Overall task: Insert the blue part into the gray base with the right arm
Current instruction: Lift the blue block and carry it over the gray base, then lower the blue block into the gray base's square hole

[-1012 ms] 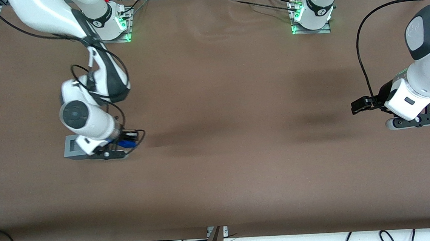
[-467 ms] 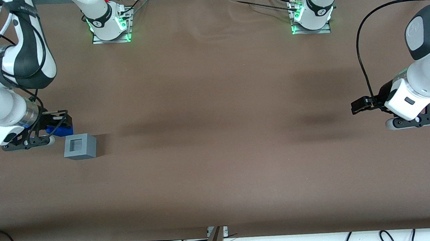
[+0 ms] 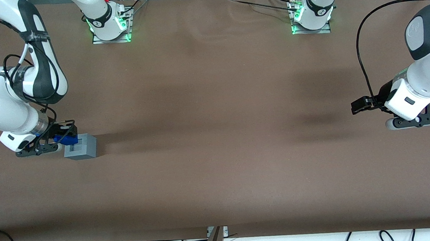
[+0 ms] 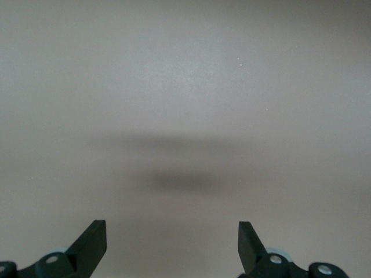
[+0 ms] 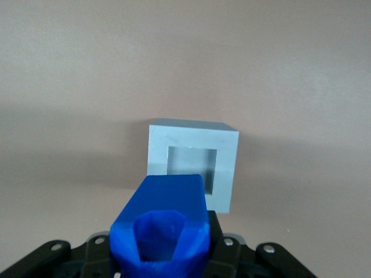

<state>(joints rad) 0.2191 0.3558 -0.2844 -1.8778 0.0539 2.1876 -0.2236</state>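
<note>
The gray base [image 3: 80,147] stands on the brown table toward the working arm's end, its square hole facing up. My right gripper [image 3: 64,139] is shut on the blue part [image 3: 66,139] and holds it beside the base, at the edge nearest the arm, well above the table. In the right wrist view the blue part [image 5: 164,223] fills the space between the jaws, and the gray base [image 5: 193,163] with its recessed hole sits just ahead of it. The fingertips are hidden by the blue part.
The brown table [image 3: 216,135] stretches wide toward the parked arm's end. Two arm mounts with green lights [image 3: 110,29] stand at the table's edge farthest from the front camera. Cables hang below the near edge.
One second ago the gripper with the blue part hung beside the base, toward the table's middle; it swung out past the base toward the table's end, and now has come back to the base's edge.
</note>
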